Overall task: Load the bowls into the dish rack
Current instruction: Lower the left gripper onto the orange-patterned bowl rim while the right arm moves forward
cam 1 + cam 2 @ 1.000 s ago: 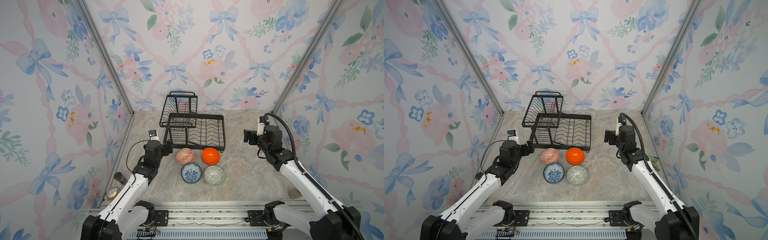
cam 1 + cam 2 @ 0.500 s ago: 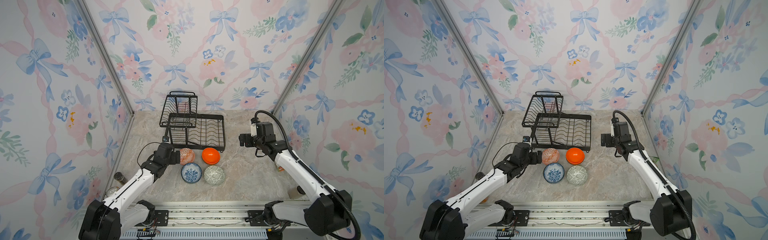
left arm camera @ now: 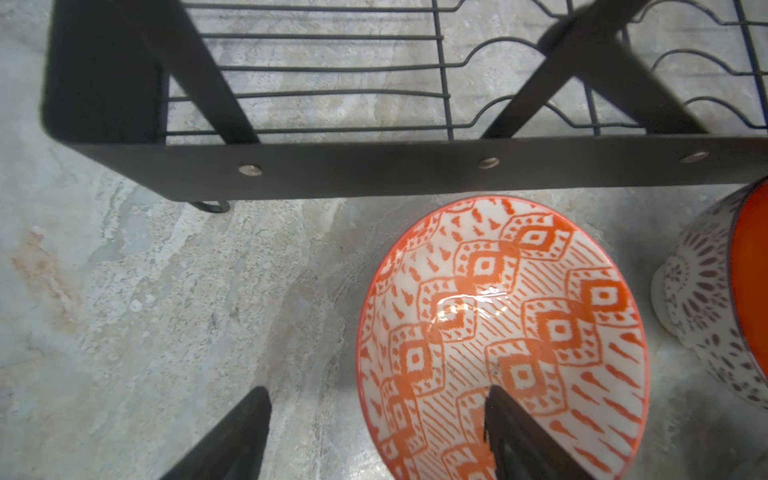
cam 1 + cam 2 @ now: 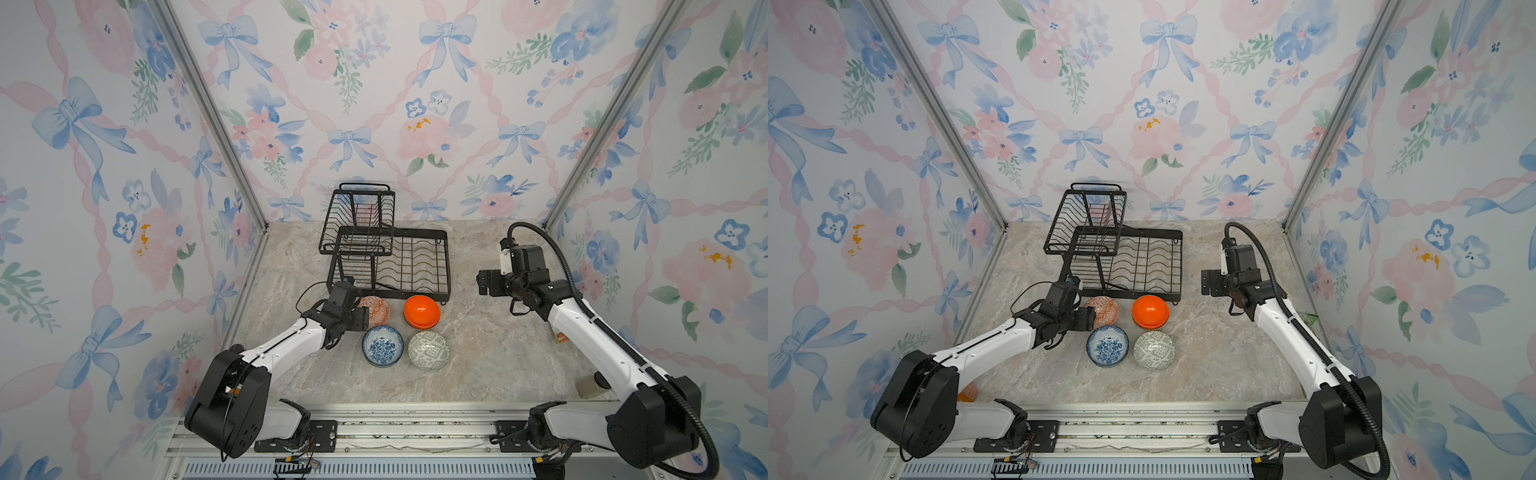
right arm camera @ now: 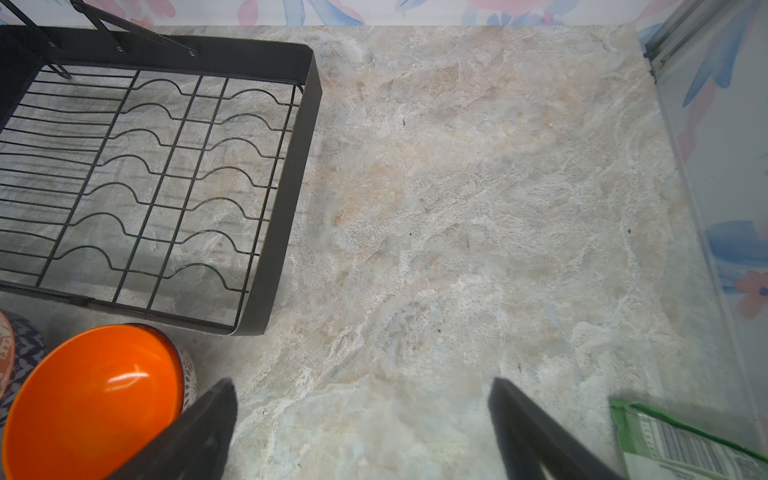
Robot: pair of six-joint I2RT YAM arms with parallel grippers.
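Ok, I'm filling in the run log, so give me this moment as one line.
left end effector: open, straddling rim of patterned bowl | right end effector: open over counter | dish rack: lower tray empty

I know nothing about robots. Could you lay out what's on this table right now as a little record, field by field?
dish rack: black wire, at the back; lower tray holds no bowl
bowls on table: patterned bowl, orange bowl, blue floral bowl, grey-green bowl
left pincer: open, one finger inside the patterned bowl, the other outside its rim
right pincer: open over bare table, holding nothing
bowls loaded: none visible
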